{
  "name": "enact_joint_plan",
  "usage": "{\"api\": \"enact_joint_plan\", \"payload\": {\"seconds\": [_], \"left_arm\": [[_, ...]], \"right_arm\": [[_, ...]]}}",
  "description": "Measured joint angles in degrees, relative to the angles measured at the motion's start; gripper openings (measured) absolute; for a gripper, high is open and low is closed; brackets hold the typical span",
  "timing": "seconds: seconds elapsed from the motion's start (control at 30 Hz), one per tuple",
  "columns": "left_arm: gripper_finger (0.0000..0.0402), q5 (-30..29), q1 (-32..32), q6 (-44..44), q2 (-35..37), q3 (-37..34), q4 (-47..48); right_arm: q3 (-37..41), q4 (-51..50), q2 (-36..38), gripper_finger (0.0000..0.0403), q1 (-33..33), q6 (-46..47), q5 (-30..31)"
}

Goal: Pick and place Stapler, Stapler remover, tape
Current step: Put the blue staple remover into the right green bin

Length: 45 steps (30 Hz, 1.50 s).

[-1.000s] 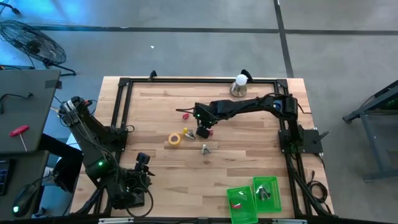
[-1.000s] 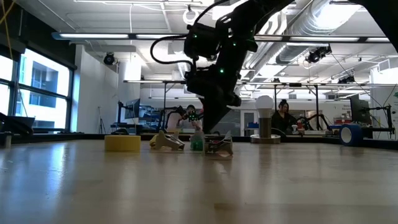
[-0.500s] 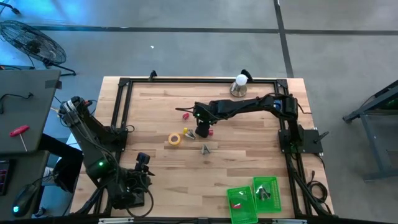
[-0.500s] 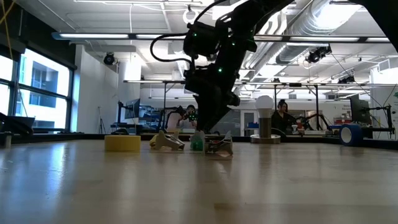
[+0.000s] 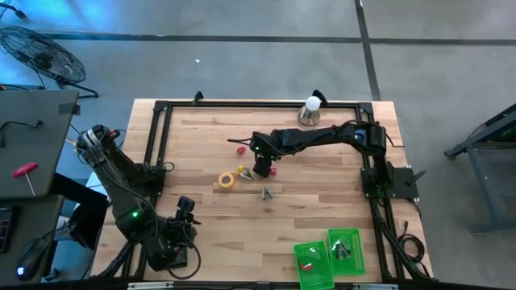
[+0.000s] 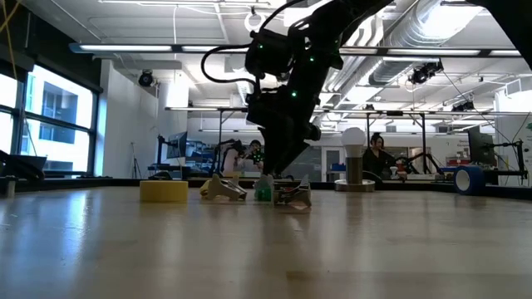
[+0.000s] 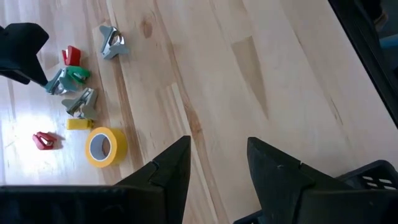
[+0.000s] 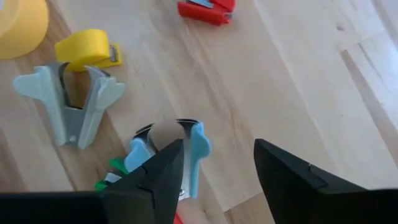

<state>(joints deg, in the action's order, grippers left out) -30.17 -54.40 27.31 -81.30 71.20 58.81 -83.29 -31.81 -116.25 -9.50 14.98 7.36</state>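
Two green bins [image 5: 318,275] at the near edge of the table [image 5: 210,234], each already holding small items, so presumably the drop-off for the sorting. Parked beside them at the near left corner: left gripper [image 7: 217,143], waiting, arm folded low and aimed across the boards, fingers moderately apart with only bare wood between. Further in, alone on the wood: one grey stapler remover [image 5: 265,192], well apart from the bins, not yet collected. Just beyond it to the left, flat on its side: yellow tape [image 5: 227,180]; no pink or purple roll made out anywhere. At the cluster in the middle of the table: right gripper [image 8: 217,146], arm stretched in from the right-hand side with the wrist bent steeply down, fingers spread, the left one over a blue stapler remover [image 8: 198,146] that rests on the wood, mostly bare wood between them. Not clamped as far as can be told from the wrist view; reads as a grasp being lined up, fingers low at the table, as seen in the low view. Close alongside in the same cluster: a pale remover [image 8: 71,106] and a small yellow stapler [image 8: 87,51], near enough to be nudged when closing. Beyond the gripper: a red stapler [image 5: 240,150], apart from the cluster. Farthest, at the back edge: a lamp bulb on its base [image 5: 310,111], no part of the job.
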Motion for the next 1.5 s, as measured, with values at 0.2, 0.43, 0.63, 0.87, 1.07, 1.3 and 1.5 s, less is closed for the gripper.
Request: {"api": "enact_joint_plan", "payload": {"seconds": [0.2,0.43,0.63,0.87,1.07,1.3,1.5], "left_arm": [[0.0152,0.01,0.00,0.01,0.00,0.00,-0.26],[0.0152,-0.03,0.00,-0.03,0.00,-0.02,-0.31],[0.0152,-0.39,0.01,-0.09,0.00,-0.04,-0.31],[0.0152,-0.44,0.00,-0.11,0.00,-0.07,-0.28],[0.0152,-0.47,0.01,-0.11,0.00,-0.07,-0.28],[0.0152,-0.49,-0.02,-0.11,0.00,-0.07,-0.28],[0.0152,-0.49,0.00,-0.09,0.00,-0.07,-0.25]], "right_arm": [[0.99,1.41,0.02,0.0179,-0.67,1.03,-1.71],[2.56,3.19,0.02,0.0176,-1.01,0.47,-1.84],[2.56,3.72,0.00,0.0134,-1.74,-0.04,-4.93],[2.51,4.61,-0.80,0.0054,-2.53,-1.04,-7.76],[2.45,4.96,-1.12,0.0010,-2.54,-2.41,-7.50],[2.45,4.94,-1.16,0.0003,-2.31,-3.29,-6.42],[2.47,3.68,1.02,0.0001,-0.56,-4.18,-1.71]]}}
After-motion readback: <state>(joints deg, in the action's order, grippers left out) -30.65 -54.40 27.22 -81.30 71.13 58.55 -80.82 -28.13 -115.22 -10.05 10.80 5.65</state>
